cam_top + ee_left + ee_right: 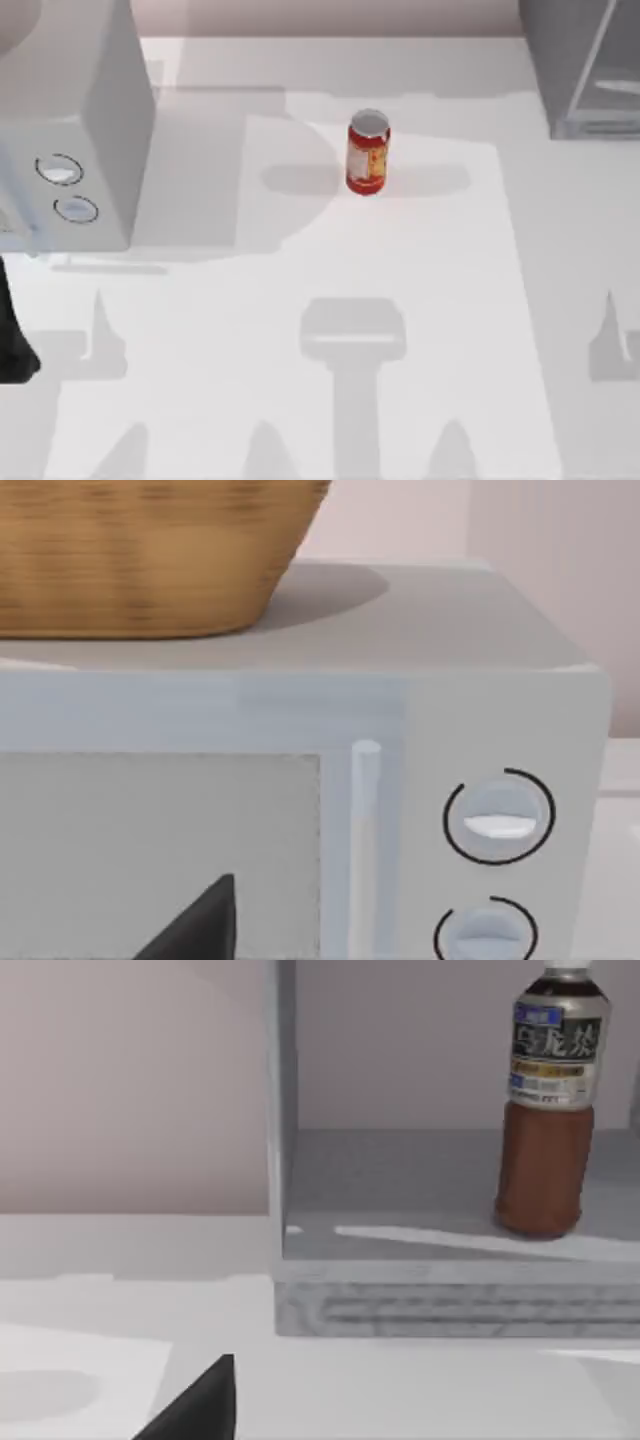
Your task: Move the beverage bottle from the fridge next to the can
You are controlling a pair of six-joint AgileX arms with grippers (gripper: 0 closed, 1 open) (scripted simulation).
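From where I sit, nothing of the job is done yet. The beverage bottle (pixel 548 1110) stands upright on the floor of the fridge (pixel 450 1300), as my right wrist view shows it, white cap up and label facing out, with open space on the side nearer the fridge's wall post. The fridge (pixel 585 70) sits at the far right corner of the table (pixel 300 330), and the can (pixel 368 152) stands upright near the middle of the far half, well apart from the fridge and with bare surface on either side of it. My right arm looks toward the fridge's interior from outside it; a dark fingertip (pixel 200 1405) is all I see of its claw, so I cannot tell whether it is wide or narrow. My left arm is parked at the table's left edge, facing the grey dial appliance (pixel 500 820) with a wicker basket (pixel 150 550) on top; its claw state I cannot tell either. Still left, I judge: reach in, grasp the bottle, carry it out and set it beside the can.
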